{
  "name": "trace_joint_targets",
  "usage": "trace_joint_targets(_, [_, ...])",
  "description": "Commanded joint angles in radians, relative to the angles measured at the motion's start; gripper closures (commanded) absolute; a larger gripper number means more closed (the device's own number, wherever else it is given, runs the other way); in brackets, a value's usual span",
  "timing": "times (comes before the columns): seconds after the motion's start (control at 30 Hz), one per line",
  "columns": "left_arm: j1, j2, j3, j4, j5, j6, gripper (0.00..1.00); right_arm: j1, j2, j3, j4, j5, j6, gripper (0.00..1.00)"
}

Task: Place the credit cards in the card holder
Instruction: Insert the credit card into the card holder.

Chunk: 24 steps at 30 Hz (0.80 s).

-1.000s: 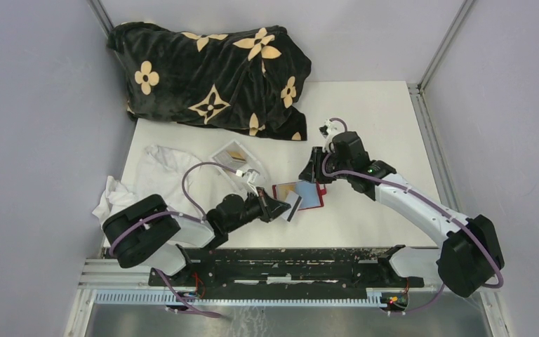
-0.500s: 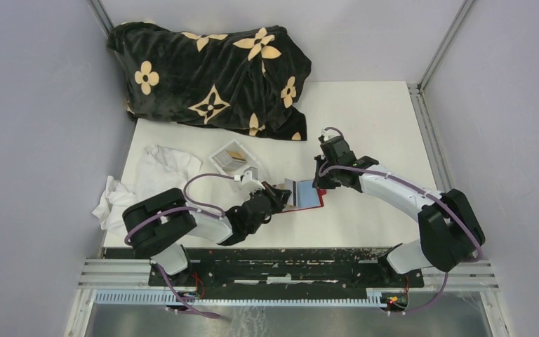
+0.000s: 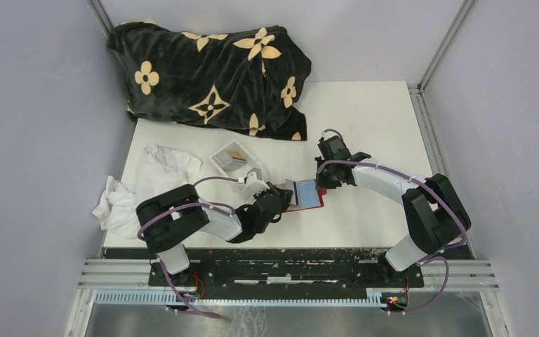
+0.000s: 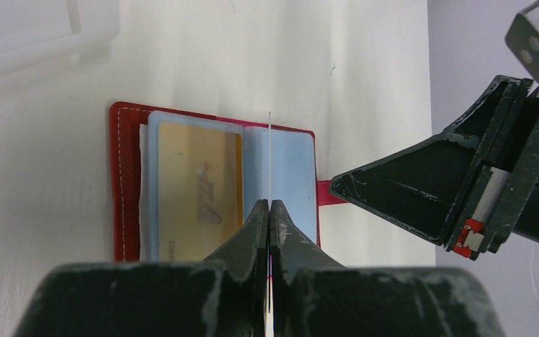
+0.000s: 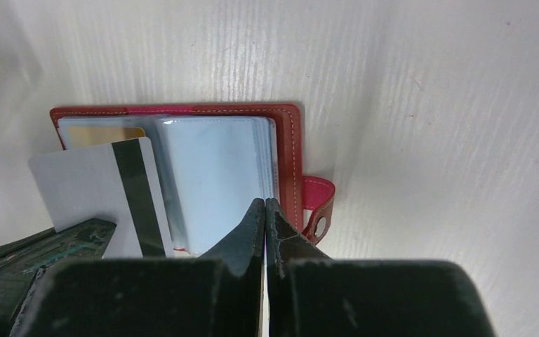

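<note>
The white desk [image 3: 379,119] carries a black blanket [image 3: 210,70] bunched along its far edge, patterned with tan flowers and four-point stars. A crumpled white cloth [image 3: 147,175] lies at the left, and just right of it is a clear box [image 3: 230,158].

The left arm lies low, its forearm reaching right toward the middle of the desk. The right arm is folded at the elbow and reaches back left. The two hands meet at the wallet [image 3: 321,204].

The red wallet lies open and flat near the middle of the desk, with its pale blue sleeves facing up. A gold card [image 4: 196,182] sits in the left sleeve; its print is too blurred to read.

The left hand [image 4: 269,210] is clamped on a grey card [image 5: 91,189] with a black stripe. It holds the card on edge, above the open sleeves, near the fold. In the left wrist view this card shows only as a thin white line.

The right hand [image 5: 264,207] has its fingers pressed together and holds nothing. Its tip is at the wallet's right edge, just beside the snap tab [image 5: 317,203]. I cannot tell whether it touches the wallet.
</note>
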Motion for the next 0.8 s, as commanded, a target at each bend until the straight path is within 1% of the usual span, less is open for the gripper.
trace_joint_targets(0.0, [-0.007, 0.017, 0.045, -0.012, -0.070, -0.052, 0.97, -0.017, 0.014, 0.043, 0.014, 0.008, -0.001, 0.99])
trace_joint_targets(0.77, [-0.029, 0.064, 0.077, -0.066, -0.116, -0.119, 0.97, -0.058, 0.093, 0.035, 0.033, -0.025, 0.013, 0.99])
